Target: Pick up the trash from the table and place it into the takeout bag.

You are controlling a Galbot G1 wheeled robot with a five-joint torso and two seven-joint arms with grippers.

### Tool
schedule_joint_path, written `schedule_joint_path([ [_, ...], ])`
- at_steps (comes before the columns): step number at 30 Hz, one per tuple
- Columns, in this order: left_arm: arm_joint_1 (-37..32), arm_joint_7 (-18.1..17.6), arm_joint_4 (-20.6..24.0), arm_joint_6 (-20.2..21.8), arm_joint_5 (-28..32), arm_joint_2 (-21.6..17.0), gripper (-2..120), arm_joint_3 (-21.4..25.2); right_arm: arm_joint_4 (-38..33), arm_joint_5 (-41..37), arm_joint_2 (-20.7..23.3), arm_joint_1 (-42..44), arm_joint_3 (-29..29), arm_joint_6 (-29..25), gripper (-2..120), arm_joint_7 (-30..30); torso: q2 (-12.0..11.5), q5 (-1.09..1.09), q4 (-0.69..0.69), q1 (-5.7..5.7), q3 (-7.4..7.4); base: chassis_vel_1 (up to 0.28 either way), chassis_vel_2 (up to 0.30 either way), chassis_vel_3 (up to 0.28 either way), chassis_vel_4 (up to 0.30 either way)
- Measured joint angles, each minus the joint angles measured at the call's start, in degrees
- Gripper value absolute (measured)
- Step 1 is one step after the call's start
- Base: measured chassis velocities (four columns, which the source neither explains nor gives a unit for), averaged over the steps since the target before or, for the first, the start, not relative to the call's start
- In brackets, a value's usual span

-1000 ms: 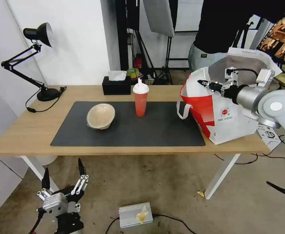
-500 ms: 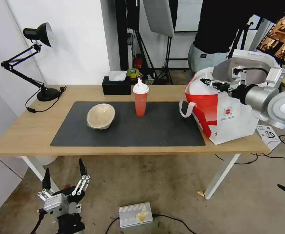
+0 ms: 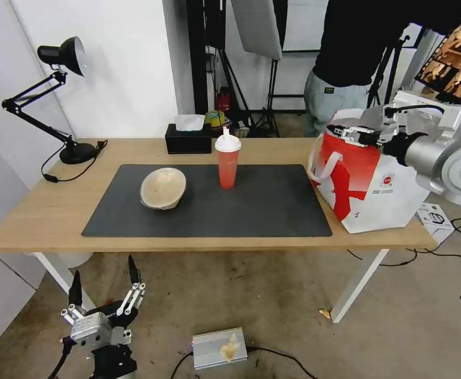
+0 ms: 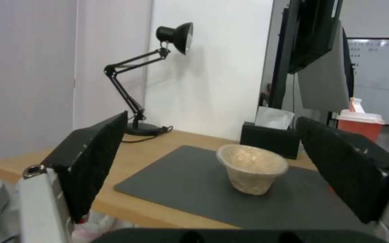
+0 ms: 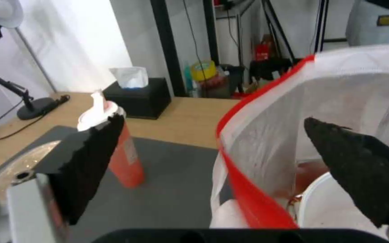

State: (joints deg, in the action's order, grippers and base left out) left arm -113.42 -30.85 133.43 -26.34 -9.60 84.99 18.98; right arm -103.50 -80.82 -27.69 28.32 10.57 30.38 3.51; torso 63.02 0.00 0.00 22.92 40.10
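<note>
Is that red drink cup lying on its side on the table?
No, the red drink cup stands upright on the dark grey mat, its white dome lid on top, beside the beige pulp bowl.

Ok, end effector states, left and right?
Left end effector: open, empty, low before the table.
Right end effector: open, empty, above the takeout bag.
</note>
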Motion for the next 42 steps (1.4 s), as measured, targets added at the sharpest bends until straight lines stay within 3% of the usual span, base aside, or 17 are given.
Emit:
schedule_joint_path([
  [7, 0.0, 0.0, 0.2, 0.0, 0.0, -0.1, 100, -0.1, -0.9, 0.3, 0.7, 0.6, 0.9, -1.0, 100, -0.3, 0.0, 0.0, 0.0, 0.0, 0.0, 0.0, 0.0, 0.0, 0.0],
  [22, -0.1, 0.0, 0.7, 0.0, 0.1, 0.0, 100, 0.0, -5.1, 5.0, 0.5, 4.2, 5.7, -18.1, 100, 1.8, 0.0, 0.0, 0.0, 0.0, 0.0, 0.0, 0.0, 0.0, 0.0],
  [30, 0.1, 0.1, 1.1, 0.0, 0.9, -0.3, 100, 0.3, -10.9, 10.4, -0.7, 9.7, 8.1, -29.6, 100, 9.9, 0.0, -0.01, 0.0, 0.0, 0.0, 0.0, 0.0, 0.0, 0.0],
  [34, 0.1, 0.1, 1.2, 0.0, 1.1, -0.4, 100, 0.4, -14.4, 13.5, -1.4, 12.8, 9.4, -32.5, 100, 12.9, 0.0, -0.01, 0.0, 0.0, 0.0, 0.0, 0.0, 0.0, 0.0],
  [37, 0.1, 0.2, 1.6, 0.0, 1.4, -0.4, 100, 0.6, -21.0, 20.4, -3.3, 19.4, 11.8, -36.6, 100, 19.6, 0.0, -0.01, 0.01, 0.0, 0.0, 0.0, 0.0, 0.0, 0.0],
  [42, 0.0, 0.2, 1.9, 0.0, 1.7, -0.5, 100, 1.0, -28.4, 29.6, -7.1, 29.0, 15.1, -39.1, 100, 24.8, 0.0, -0.01, -0.02, -0.01, 0.0, 0.0, 0.0, 0.0, 0.0],
])
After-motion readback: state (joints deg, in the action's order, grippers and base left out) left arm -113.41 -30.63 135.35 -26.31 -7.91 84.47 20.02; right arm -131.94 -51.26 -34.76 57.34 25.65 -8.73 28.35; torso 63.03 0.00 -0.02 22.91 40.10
